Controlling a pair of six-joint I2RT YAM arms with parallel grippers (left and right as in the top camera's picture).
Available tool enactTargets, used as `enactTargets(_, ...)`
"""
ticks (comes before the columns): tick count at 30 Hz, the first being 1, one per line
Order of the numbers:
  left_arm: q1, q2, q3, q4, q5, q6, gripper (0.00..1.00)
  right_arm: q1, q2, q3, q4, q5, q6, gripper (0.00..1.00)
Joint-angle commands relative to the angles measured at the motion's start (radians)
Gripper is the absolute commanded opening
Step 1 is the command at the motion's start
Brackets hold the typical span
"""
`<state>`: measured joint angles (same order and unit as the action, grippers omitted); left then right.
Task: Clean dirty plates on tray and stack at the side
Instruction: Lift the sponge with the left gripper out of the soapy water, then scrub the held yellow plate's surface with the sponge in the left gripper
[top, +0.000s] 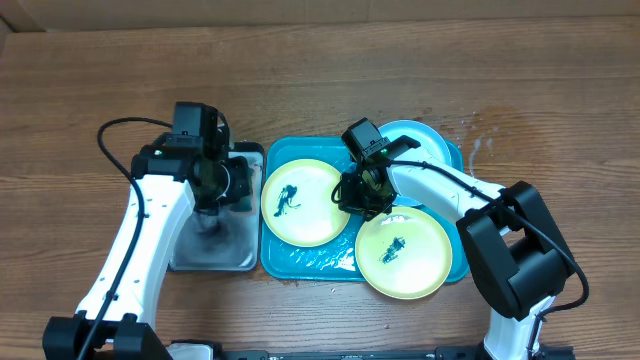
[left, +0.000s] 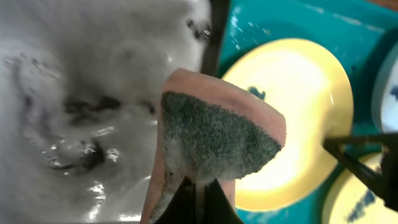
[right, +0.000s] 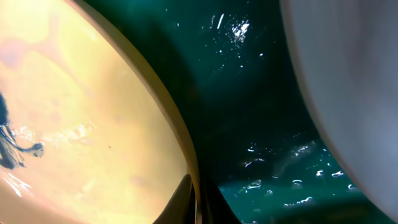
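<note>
Currently, step: steadying plate (top: 300, 200) for scrubbing.
Right claw (right: 198, 202): clamped on its 3 o'clock rim.
Left claw (left: 198, 196): pinching sponge (left: 217, 137) over grey tray (left: 74, 93).
Plate location: blue tray (top: 300, 262), 9 o'clock side.
Next: probably carry sponge toward 3 o'clock, onto the plate.

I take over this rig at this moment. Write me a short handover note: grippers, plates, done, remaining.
Left gripper: shut on a pink sponge with green scouring face, over the grey metal tray.
Right gripper: shut on the rim of the yellow-green round plastic plate nearer that tray.
All three plates lie on the large teal plastic tray: that one, the second yellow-green plate, and the light blue plate, partly behind the right arm.
Done: nothing stacked at the side.
Remaining: both yellow-green plates show dark smudges; scrub, then stack.
</note>
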<state>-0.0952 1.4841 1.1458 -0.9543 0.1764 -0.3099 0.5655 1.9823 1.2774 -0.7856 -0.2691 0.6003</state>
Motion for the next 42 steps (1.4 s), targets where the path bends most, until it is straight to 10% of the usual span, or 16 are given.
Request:
enactTargets(1,-0.031,0.004,0.014,0.015,0.047,0.022,0.04,0.008,0.009,0.022,-0.022,0.122,-0.006,0.04)
enactTargets(30,-0.277,0.388,0.014,0.299,0.010,-0.255,0.04,0.009,-0.023,0.053,-0.159,0.293,-0.032,0.04)
enactTargets(42,-0.374,0.476,0.014,0.365,0.435,-0.271,0.04,0.010,-0.023,0.053,-0.156,0.293,-0.032,0.04)
